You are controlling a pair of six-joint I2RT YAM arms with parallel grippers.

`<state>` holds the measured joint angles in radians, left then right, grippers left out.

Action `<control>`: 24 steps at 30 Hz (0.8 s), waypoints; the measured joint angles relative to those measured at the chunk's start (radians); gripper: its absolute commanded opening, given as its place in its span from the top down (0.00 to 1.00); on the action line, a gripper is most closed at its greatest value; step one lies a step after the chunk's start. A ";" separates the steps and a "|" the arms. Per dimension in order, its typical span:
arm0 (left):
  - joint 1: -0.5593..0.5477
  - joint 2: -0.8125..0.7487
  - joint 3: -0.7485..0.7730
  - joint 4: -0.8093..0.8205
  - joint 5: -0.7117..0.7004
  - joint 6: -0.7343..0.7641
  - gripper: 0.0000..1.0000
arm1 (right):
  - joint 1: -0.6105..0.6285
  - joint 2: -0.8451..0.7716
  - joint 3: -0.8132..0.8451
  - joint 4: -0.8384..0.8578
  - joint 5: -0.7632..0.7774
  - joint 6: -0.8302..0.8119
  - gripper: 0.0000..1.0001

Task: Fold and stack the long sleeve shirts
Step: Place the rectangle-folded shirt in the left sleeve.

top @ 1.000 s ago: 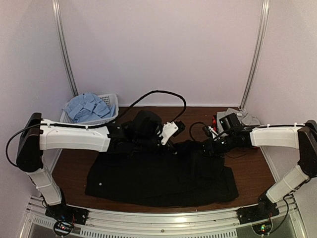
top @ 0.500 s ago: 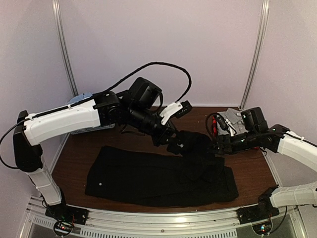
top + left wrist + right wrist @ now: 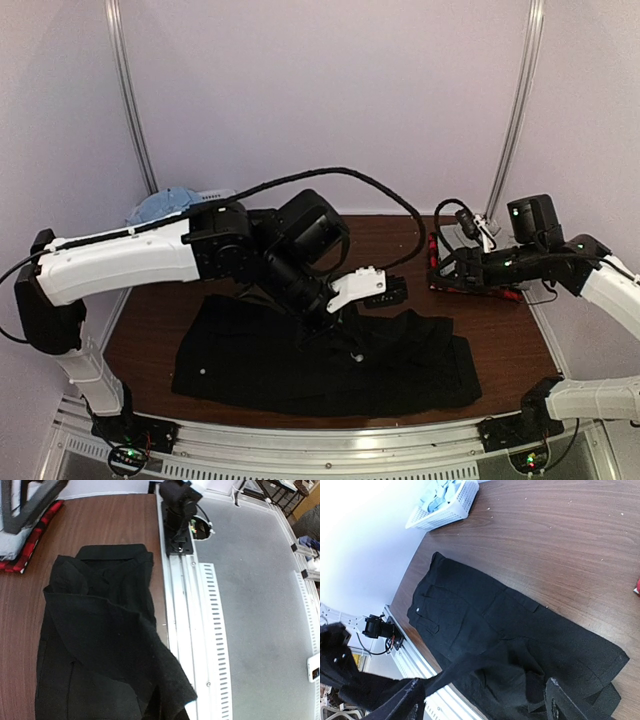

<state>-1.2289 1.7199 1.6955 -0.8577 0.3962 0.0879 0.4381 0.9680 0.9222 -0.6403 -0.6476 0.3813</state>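
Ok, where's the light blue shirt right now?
In the top view the light blue shirt sits in the white basket at the far left corner of the table, behind the left arm.

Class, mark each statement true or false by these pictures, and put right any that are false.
1. The black shirt lies on the brown table. True.
2. The left tool is open and holds nothing. False: it is shut on a fold of the black shirt.
3. The right tool is open. True.
4. The light blue shirt lies on the black shirt. False: it sits in the white basket at the table's back left corner.
5. The plaid shirt is in the basket. False: it lies on the table's right side.
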 measured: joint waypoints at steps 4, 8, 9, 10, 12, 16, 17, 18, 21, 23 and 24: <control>-0.079 -0.002 0.061 -0.041 0.001 0.042 1.00 | -0.032 0.025 0.028 -0.016 0.037 -0.008 0.17; -0.144 -0.002 0.136 -0.083 0.003 0.080 1.00 | -0.058 0.066 0.028 -0.025 0.058 -0.011 0.17; -0.160 -0.002 0.155 -0.099 0.004 0.091 1.00 | -0.061 0.076 0.028 -0.025 0.061 -0.011 0.17; -0.169 -0.002 0.167 -0.109 0.005 0.100 1.00 | -0.063 0.085 0.027 -0.025 0.062 -0.012 0.17; -0.187 0.000 0.192 -0.135 0.005 0.119 1.00 | -0.066 0.098 0.021 -0.022 0.063 -0.012 0.17; -0.192 0.007 0.211 -0.164 0.005 0.136 1.00 | -0.066 0.109 -0.002 -0.019 0.064 -0.012 0.17; -0.188 0.008 0.211 -0.165 0.006 0.136 1.00 | -0.066 0.111 -0.009 -0.016 0.064 -0.012 0.18; -0.182 0.008 0.211 -0.164 0.009 0.135 1.00 | -0.067 0.111 -0.014 -0.014 0.064 -0.012 0.18; -0.133 0.008 0.208 -0.156 0.042 0.134 1.00 | -0.069 0.115 -0.019 -0.012 0.064 -0.012 0.18; -0.071 0.008 0.193 -0.135 0.069 0.132 1.00 | -0.069 0.119 -0.019 -0.006 0.065 -0.012 0.18; -0.037 0.008 0.181 -0.124 0.083 0.130 1.00 | -0.070 0.120 -0.019 -0.005 0.066 -0.013 0.18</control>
<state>-1.2655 1.7283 1.8763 -0.9813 0.4789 0.2176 0.3683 1.0882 0.9028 -0.6449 -0.5819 0.3687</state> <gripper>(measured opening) 0.018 0.824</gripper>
